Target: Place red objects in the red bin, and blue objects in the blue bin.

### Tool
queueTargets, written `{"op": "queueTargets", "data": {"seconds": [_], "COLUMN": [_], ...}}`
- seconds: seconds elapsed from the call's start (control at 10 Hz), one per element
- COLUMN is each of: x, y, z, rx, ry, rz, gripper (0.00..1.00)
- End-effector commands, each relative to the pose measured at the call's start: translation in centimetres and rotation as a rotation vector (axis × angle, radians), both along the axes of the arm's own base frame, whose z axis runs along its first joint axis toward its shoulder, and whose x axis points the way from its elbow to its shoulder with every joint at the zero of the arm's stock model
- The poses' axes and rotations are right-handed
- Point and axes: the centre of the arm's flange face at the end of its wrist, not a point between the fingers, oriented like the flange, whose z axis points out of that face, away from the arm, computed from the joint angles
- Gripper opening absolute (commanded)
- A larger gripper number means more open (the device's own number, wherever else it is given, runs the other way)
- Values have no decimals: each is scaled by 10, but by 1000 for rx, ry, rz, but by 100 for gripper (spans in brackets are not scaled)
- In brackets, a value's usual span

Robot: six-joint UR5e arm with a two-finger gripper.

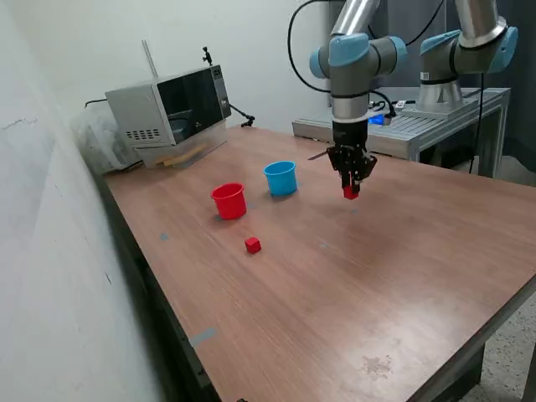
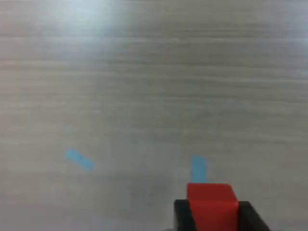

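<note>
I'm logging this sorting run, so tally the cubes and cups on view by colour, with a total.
Red cubes: 2, one held in the hand as the held red cube, one loose red cube on the table
Blue cubes: 0 in view
Red cups: 1, the red cup
Blue cups: 1, the blue cup
Total: 4

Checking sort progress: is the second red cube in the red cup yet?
No: that red cube lies on the table, apart from the red cup.
</note>
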Motion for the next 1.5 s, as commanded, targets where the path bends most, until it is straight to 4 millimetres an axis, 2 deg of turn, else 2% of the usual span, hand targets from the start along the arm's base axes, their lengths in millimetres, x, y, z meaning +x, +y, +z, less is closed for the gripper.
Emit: {"op": "queueTargets", "data": {"seconds": [0.0,0.1,0.2,0.3,0.4,0.5,0.6,0.8,0.9,1.0,1.2,1.4], "x": [19,23,15,0,-28,-62,-95,-143,-155,-159,-162,-163], "y": [-3,-2,-3,2,5,39,77,154,191,215,238,238], "z": [89,107,123,141,163,174,177,150,133,114,72,54], "rx": [-6,-3,-4,-5,-8,-3,10,27,33,33,31,28], "ry": [80,87,105,145,203,240,266,263,244,221,165,145], "rz": [34,54,55,46,35,-20,-75,-178,-224,-254,-282,-282], "gripper": [0,0,0,0,0,0,0,0,0,0,0,0]}}
